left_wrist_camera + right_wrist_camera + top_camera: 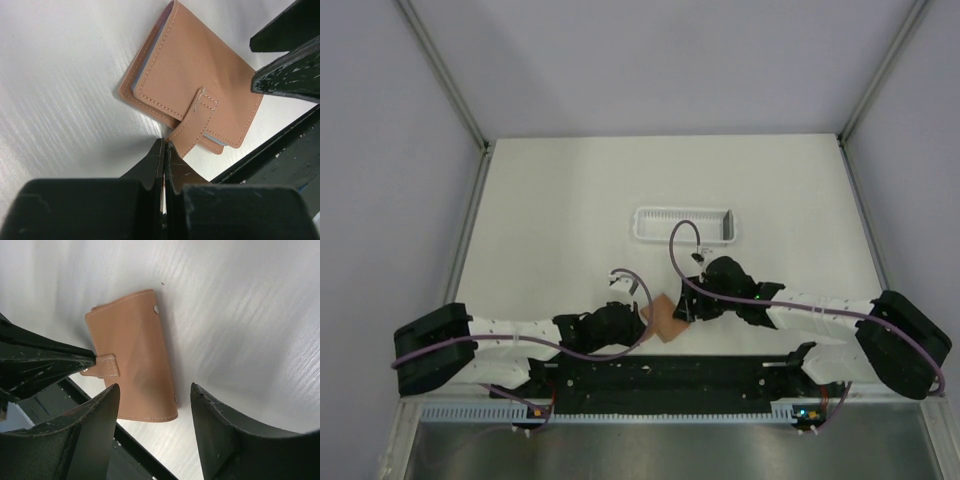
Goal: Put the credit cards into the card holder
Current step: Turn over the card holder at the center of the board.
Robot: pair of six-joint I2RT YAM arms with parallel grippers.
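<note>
- Near front edge of white worktop [570,190], between arms: flat reddish-brown leather card holder [668,320], folded shut.
- Left jaws clenched by its strap [192,125]; right jaws released above it.
- No cards visible, probably inside; nearly done.

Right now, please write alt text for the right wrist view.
A closed tan card holder lies flat on the white table, framed by the open jaws of the right gripper. From the picture's left edge, the shut tip of the left gripper meets its strap tab.
</note>
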